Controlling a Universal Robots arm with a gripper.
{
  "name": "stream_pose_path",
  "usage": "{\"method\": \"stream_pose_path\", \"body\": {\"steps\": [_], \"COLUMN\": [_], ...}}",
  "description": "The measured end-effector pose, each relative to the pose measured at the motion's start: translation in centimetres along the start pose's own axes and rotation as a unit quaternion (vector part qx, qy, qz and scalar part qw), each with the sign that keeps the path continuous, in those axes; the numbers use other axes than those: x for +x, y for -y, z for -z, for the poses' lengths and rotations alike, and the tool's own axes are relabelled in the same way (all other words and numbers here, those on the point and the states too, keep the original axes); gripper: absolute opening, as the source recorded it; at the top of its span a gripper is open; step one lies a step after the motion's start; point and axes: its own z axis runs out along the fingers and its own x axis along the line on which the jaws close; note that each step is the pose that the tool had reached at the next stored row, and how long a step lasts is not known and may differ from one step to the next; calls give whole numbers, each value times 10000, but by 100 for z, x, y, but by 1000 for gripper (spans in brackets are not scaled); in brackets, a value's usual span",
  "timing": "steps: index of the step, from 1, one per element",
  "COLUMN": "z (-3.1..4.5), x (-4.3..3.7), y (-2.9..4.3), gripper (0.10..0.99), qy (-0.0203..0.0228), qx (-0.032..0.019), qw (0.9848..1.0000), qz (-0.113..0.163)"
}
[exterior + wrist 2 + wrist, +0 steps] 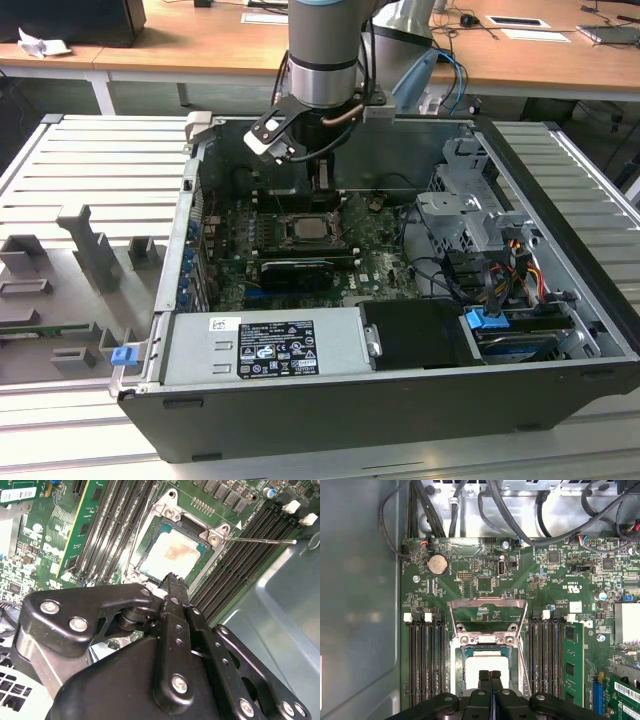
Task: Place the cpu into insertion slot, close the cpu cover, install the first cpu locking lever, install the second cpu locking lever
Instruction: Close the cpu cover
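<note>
In the exterior view your black fingers (321, 186) hang inside the open dark computer case (330, 405), in the second wrist view they're pinched together on nothing just above the flat silvery-grey square cpu (172, 555) seated in its socket, and in the first wrist view the thin silvery cpu cover (488, 602) stands flipped back, probably so the socket's reachable.

Bright even lighting, soft shadows, faint glare on bare metal

- Grey ribbed metal bench (90, 170) carries everything.
- Open computer case (400, 400) lies on its side, directly on the bench.
- Grey fixture blocks (90, 250) stand at the exterior view's left, beside the case.
</note>
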Motion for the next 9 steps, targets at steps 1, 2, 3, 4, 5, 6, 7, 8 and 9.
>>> {"method": "stream_pose_path", "body": {"steps": [1,2,3,4,5,6,7,8,9], "z": [1,2,3,10,27,45,50,52,55], "x": [0,0,0,-1,1,1,1,1,1], "y": [-5,-12,-17,-19,-21,-22,-22,-22,-22], "gripper": [106,106,106,106,106,106,106,106,106], "qy": [1,2,2,4,2,3,5,8,15], "qx": [1,1,1,2,1,1,1,0,1], "qw": [10000,10000,10000,10000,10000,10000,10000,10000,10000], "qz": [1,0,0,-1,0,0,0,0,0]}}
